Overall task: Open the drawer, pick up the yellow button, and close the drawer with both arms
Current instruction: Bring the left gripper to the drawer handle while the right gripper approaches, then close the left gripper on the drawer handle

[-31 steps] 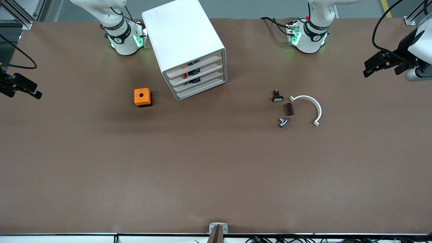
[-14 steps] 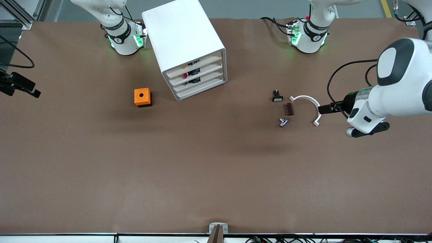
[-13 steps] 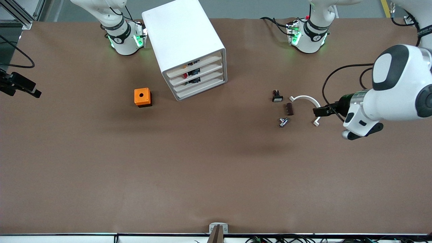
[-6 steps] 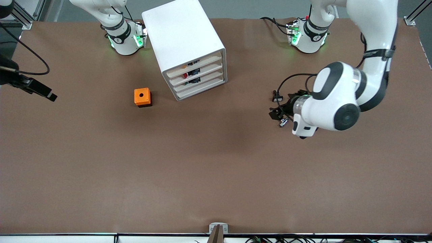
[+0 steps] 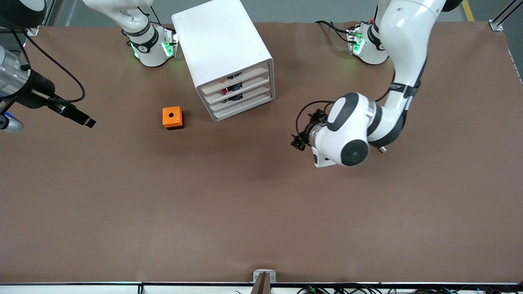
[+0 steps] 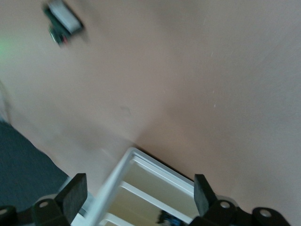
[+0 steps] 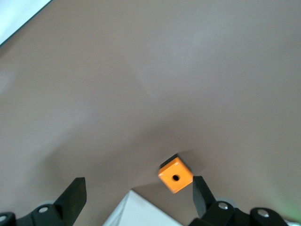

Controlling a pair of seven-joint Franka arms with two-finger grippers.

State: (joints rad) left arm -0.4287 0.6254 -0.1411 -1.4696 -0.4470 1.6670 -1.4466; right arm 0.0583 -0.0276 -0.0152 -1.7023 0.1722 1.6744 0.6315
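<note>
The white cabinet (image 5: 222,49) stands between the arms' bases, its four drawers facing the front camera. The uppermost drawer (image 5: 237,78) sits flush and shut. A tiny orange speck (image 5: 223,81) shows at its gap; I cannot tell if it is the button. My left gripper (image 5: 298,142) is open and empty over the table, beside the cabinet toward the left arm's end. Its wrist view shows the open gripper (image 6: 138,195) facing the cabinet's drawer fronts (image 6: 155,188). My right gripper (image 5: 86,121) is open and empty over the table's right-arm end; the right wrist view (image 7: 137,193) confirms it.
An orange cube with a hole (image 5: 173,117) sits beside the cabinet toward the right arm's end and shows in the right wrist view (image 7: 175,175). A small black-and-white button (image 6: 63,23) lies on the table. The left arm (image 5: 351,134) covers the other small parts.
The left arm swung in from the table's edge over the small parts toward the cabinet. The right gripper moved inward toward the orange cube. The drawers stayed shut.
</note>
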